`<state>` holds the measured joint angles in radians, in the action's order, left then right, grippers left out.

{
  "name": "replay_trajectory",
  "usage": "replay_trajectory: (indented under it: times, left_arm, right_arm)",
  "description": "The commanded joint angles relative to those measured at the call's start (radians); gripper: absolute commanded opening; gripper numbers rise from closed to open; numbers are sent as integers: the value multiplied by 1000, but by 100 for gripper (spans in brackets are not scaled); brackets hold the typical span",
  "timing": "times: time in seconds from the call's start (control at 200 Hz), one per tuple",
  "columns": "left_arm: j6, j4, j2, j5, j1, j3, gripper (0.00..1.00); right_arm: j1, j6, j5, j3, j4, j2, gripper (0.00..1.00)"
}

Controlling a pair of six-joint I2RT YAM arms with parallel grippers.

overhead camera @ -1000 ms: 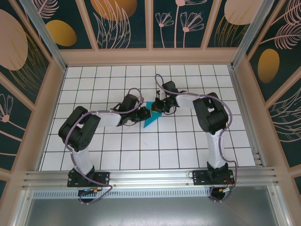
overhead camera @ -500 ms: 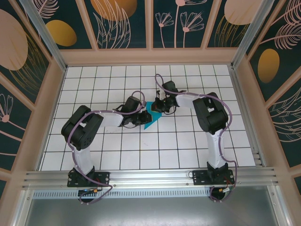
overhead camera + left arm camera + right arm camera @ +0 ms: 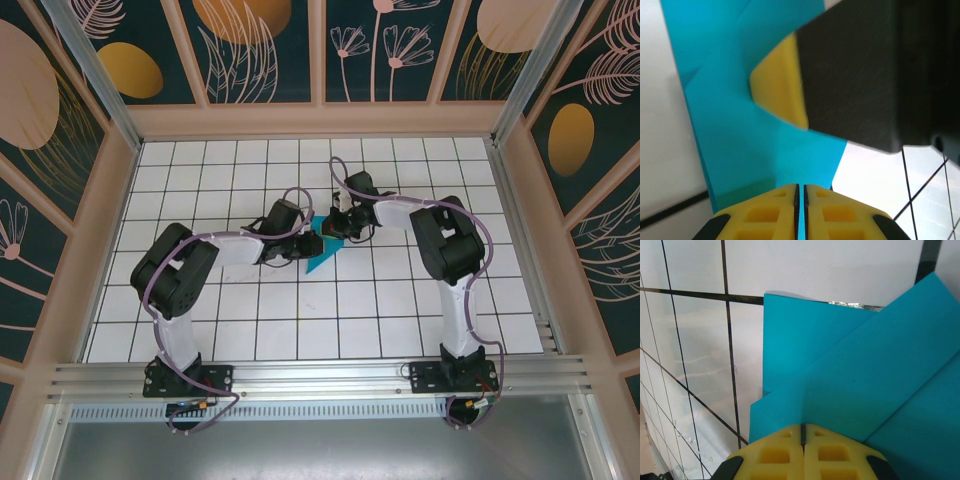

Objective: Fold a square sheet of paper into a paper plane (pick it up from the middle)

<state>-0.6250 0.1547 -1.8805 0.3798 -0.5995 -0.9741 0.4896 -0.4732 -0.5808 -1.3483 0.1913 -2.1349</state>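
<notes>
In the middle of the bench (image 3: pixel 200 320) lies the blue paper (image 3: pixel 322 250). It is folded into a pointed shape. The wide end is at the far side and the tip points toward the near side, a little to the left.

The left hand (image 3: pixel 300 243) reaches in from the left and meets the paper at its left edge. In the left wrist view the paper (image 3: pixel 725 115) runs away from the left hand (image 3: pixel 800 200) in a long blue strip. The two yellow fingers are almost together, and a thin line of blue paper shows in the slit between them.

The right hand (image 3: pixel 342 228) reaches in from the right and sits over the wide far end of the paper. In the left wrist view one of its yellow fingertips (image 3: pixel 777 85) presses on the paper, and a soft shadow lies beside that spot. In the right wrist view the right hand (image 3: pixel 802 437) has its fingers tight together. Folded layers of the paper (image 3: pixel 850 390) run right up to its tips. I cannot tell if any paper is pinched between them.

The two hands are close, with the paper between them. White tiles with black lines lie all around the paper (image 3: pixel 690 340).
</notes>
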Motion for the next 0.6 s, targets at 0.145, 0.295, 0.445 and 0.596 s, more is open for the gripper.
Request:
replay_trajectory:
  times: [0.145, 0.295, 0.445, 0.596]
  left_arm:
    - [130, 71, -36, 35, 10, -19, 11]
    - [112, 93, -49, 71, 10, -5, 9]
    - [89, 107, -51, 97, 10, 36, 7]
    - [75, 116, -49, 116, 10, 70, 6]
  right_arm:
    - [-14, 19, 150, 40, 97, -107, 0]
    - [-13, 19, 148, 40, 99, -109, 0]
    - [-14, 19, 150, 37, 102, -113, 0]
    - [-14, 18, 154, 38, 105, -119, 0]
